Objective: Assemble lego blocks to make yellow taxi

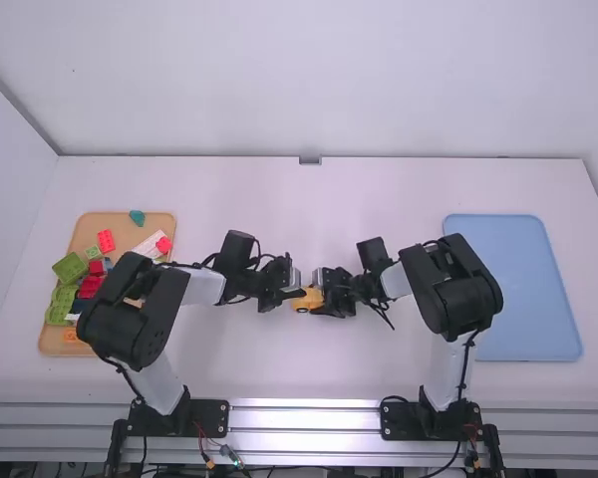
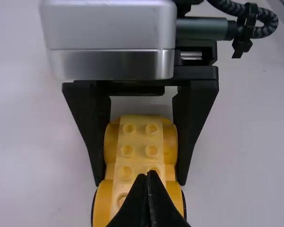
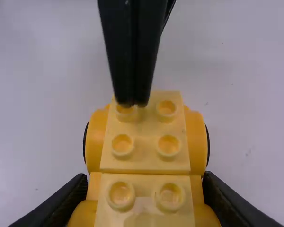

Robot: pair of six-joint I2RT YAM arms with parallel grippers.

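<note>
Both arms have their bases at the near edge of the worktop (image 1: 379, 373), with a blue tray (image 1: 518, 289) along its right side and a wooden tray (image 1: 55, 344) along its left. Inside the wooden tray, an orange piece (image 1: 71, 336) lies by the near edge and a light green block (image 1: 58, 305) along the left edge.

Near the worktop's middle, slightly toward the near edge, the yellow car (image 1: 307, 301) is between the grippers. The right gripper (image 1: 321, 301) grips it across its sides, one finger on each. The left gripper (image 1: 301, 293) has its fingers pressed together, their tips at the studs on the car's other end; I cannot tell whether they touch.

Farther along the wooden tray come red blocks (image 1: 90, 286) near its middle, partly beside the left arm, a green block (image 1: 70, 267) at the left edge, a white and red piece (image 1: 151, 245) toward the right edge, another red block (image 1: 106, 241) and, at the far edge, a teal piece (image 1: 138, 217).
</note>
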